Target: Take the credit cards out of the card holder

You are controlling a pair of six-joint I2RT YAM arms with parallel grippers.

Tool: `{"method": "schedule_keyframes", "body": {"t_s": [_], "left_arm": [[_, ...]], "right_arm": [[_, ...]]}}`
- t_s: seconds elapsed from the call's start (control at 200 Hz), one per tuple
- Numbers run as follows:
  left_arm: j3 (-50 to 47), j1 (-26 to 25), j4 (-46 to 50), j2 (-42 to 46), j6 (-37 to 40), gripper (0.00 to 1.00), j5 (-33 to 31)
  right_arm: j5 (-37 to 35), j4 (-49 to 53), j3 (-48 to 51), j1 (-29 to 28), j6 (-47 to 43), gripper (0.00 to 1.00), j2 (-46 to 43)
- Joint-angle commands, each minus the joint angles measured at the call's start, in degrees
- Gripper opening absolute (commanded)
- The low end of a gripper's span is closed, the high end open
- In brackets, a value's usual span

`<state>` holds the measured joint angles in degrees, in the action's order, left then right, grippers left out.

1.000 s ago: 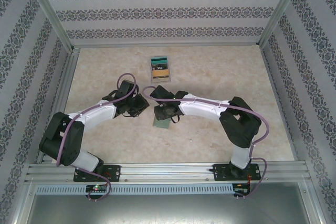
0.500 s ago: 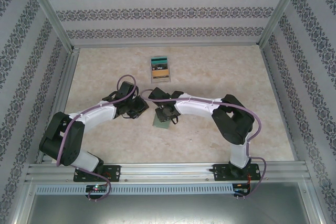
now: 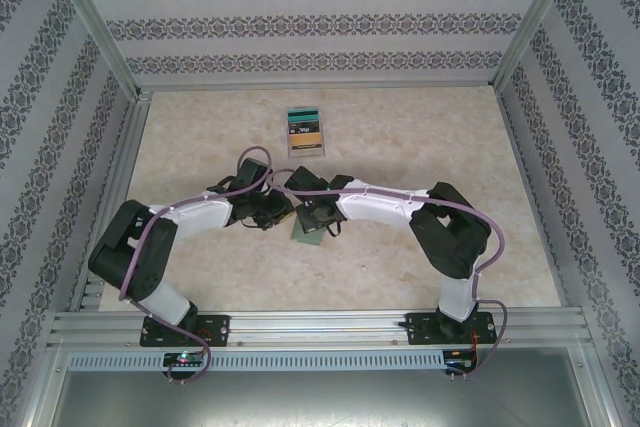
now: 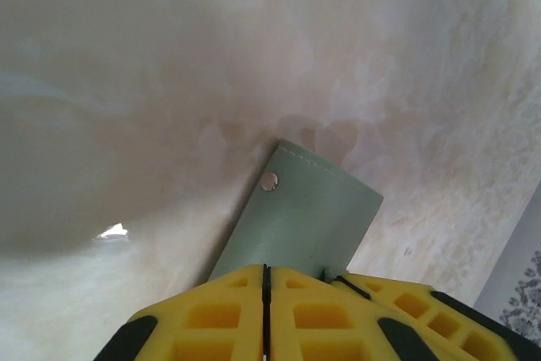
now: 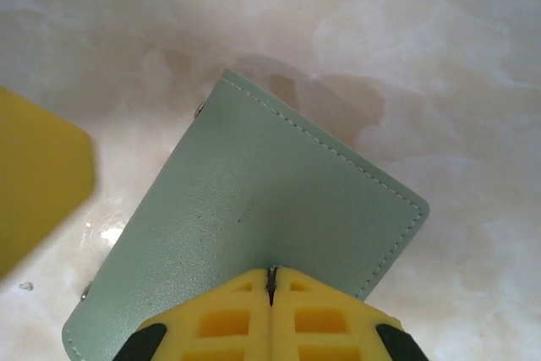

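Note:
The grey-green card holder (image 3: pixel 306 237) lies mid-table under both grippers. In the left wrist view one panel of the card holder (image 4: pixel 308 213) with a silver stud runs out from behind my left gripper (image 4: pixel 265 270), whose jaws are shut. In the right wrist view the stitched cover of the card holder (image 5: pixel 270 200) passes under my right gripper (image 5: pixel 272 274), also shut, its tips on the cover. Whether either pair pinches a flap is hidden. From above, the left gripper (image 3: pixel 278 212) and right gripper (image 3: pixel 316 219) nearly touch. The credit cards (image 3: pixel 305 133), teal, dark and tan, lie stacked farther back.
The pale marble tabletop (image 3: pixel 420 137) is ringed by metal rails and patterned walls. A yellow finger of the right gripper (image 4: pixel 414 306) shows at the lower right of the left wrist view, and a blurred left finger (image 5: pixel 38 179) at the left of the right wrist view.
The left arm has swung right, bringing its gripper up against the right one over the holder. The right gripper has closed its jaws and stayed about where it was.

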<state>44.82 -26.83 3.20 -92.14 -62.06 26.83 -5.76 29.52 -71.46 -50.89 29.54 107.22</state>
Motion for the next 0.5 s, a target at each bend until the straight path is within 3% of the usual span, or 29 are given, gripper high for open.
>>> {"method": "schedule_keyframes", "body": {"t_s": [0.0, 0.1, 0.495], "left_arm": [[1.7, -1.8, -3.7, -3.6, -1.1, 0.08, 2.3], [2.2, -2.5, -4.4, -6.8, -2.1, 0.06, 3.4], [6.2, -3.0, 6.9, -11.9, 1.3, 0.00, 0.5]], "right_arm": [[1.8, -2.2, 1.0, -0.7, -0.8, 0.00, -2.7], [2.6, -3.4, 1.6, -0.7, -0.6, 0.00, -3.6], [9.9, -14.7, 7.9, 1.7, 2.9, 0.00, -12.6]]}}
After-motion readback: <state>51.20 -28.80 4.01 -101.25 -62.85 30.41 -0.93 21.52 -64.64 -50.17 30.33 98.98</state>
